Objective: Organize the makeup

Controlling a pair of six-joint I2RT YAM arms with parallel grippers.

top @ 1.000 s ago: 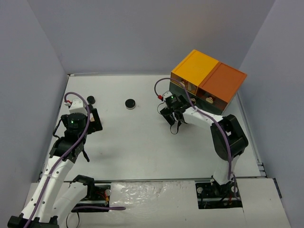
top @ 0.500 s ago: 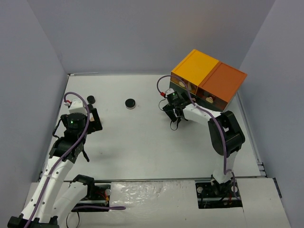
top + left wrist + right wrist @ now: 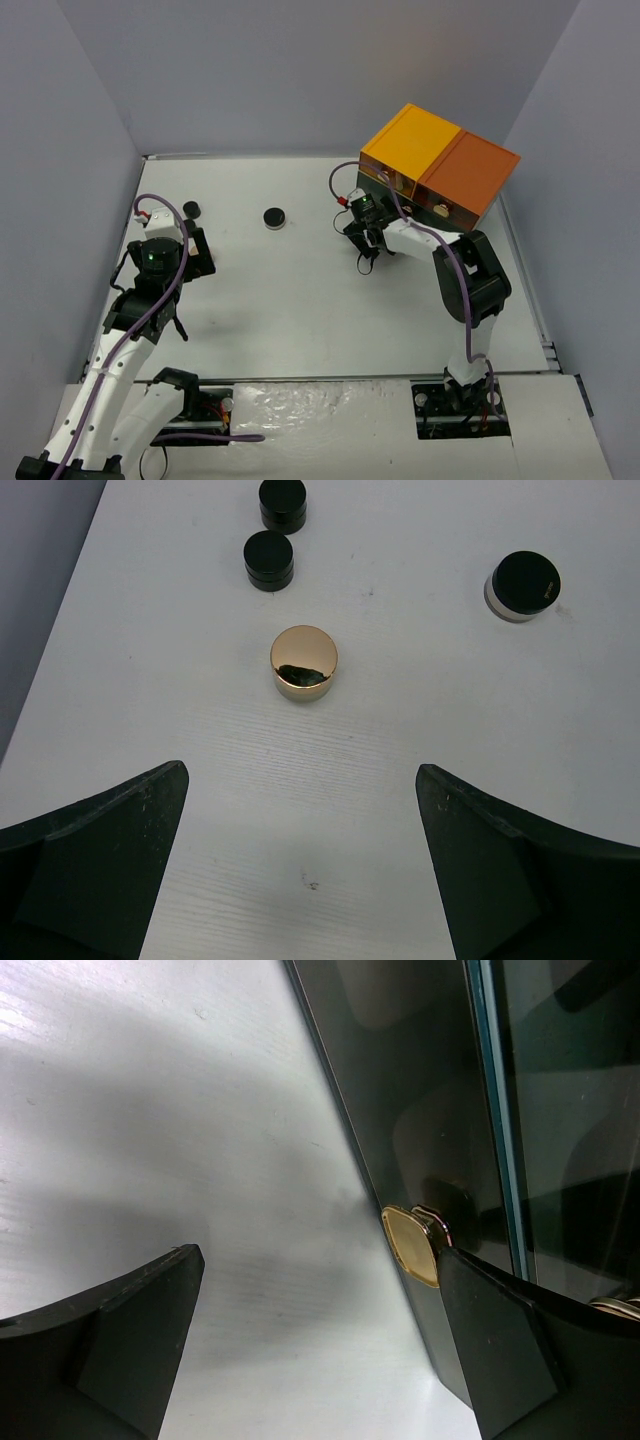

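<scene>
In the left wrist view a tan-gold round compact [image 3: 304,663] lies on the white table. Two small round black jars [image 3: 269,560] [image 3: 283,504] stand beyond it. A black-lidded jar with a clear base [image 3: 522,585] is at the right. My left gripper [image 3: 300,770] is open and empty, short of the compact. The top view shows one small black jar [image 3: 192,210], the clear-based jar [image 3: 274,218] and the left gripper [image 3: 197,250]. My right gripper [image 3: 318,1260] is open, its right finger next to a gold drawer knob [image 3: 412,1245]. Brushes and sticks are out of view.
The orange-topped dark drawer box [image 3: 440,170] stands at the back right, and my right gripper [image 3: 366,250] is at its front left corner. Its dark glossy front [image 3: 420,1090] fills the right of the right wrist view. Grey walls enclose the table [image 3: 300,300].
My right gripper has moved a little further toward the drawer box. The left arm and the jars have not moved.
</scene>
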